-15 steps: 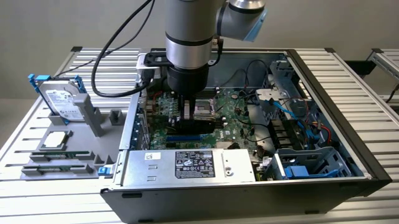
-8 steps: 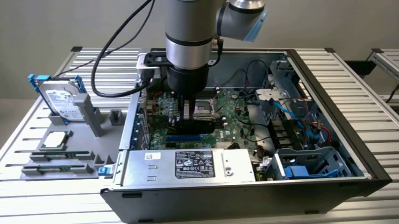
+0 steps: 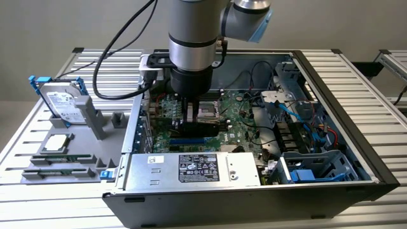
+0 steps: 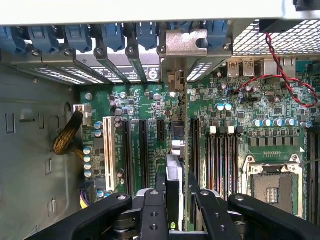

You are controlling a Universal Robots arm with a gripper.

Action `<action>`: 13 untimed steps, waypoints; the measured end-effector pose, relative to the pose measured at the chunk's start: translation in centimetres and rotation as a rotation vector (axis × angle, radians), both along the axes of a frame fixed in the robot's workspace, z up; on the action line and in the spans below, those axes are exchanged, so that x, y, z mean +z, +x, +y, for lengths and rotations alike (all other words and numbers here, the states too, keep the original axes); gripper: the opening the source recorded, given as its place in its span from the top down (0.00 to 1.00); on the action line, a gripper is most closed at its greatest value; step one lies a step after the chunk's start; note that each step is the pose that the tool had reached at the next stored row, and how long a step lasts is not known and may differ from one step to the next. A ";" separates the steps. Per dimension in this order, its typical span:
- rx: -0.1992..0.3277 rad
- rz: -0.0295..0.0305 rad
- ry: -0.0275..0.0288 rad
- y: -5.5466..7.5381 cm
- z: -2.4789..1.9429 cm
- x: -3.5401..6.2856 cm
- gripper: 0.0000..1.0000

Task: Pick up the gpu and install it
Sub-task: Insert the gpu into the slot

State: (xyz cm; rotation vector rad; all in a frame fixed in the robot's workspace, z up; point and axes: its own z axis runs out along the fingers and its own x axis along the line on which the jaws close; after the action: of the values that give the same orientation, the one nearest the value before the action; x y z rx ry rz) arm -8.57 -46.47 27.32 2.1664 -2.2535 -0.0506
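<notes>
We see the arm reaching straight down into the open computer case, which lies on its side on the slatted table. The gripper is low over the green motherboard, at twelve o'clock from the silver power supply in the exterior view. Its two black fingers are pinching the graphics card, one on each face. The card stands on edge between the long black slots, beside the white slot. Its silvery end bracket sits in the row of blue clips along the case wall. We cannot tell whether the card's lower edge is fully seated in a slot. The empty processor socket lies close by on the board, and red wires loop above it. In the exterior view, at nine o'clock from the case, a hard drive with blue rails stands upright in a grey holder. At about eight o'clock, a processor chip and two memory sticks lie flat in that holder.
</notes>
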 end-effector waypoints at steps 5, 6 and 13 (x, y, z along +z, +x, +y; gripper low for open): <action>0.000 -0.0015 0.0000 -0.1 0.00 -0.13 0.73; 0.000 -0.0018 0.0000 -0.1 0.00 -0.15 0.73; 0.000 -0.0032 0.0000 -0.1 0.00 -0.37 0.73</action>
State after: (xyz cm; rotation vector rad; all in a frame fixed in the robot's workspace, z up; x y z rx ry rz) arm -8.70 -46.47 26.95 2.1682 -2.2550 -0.0471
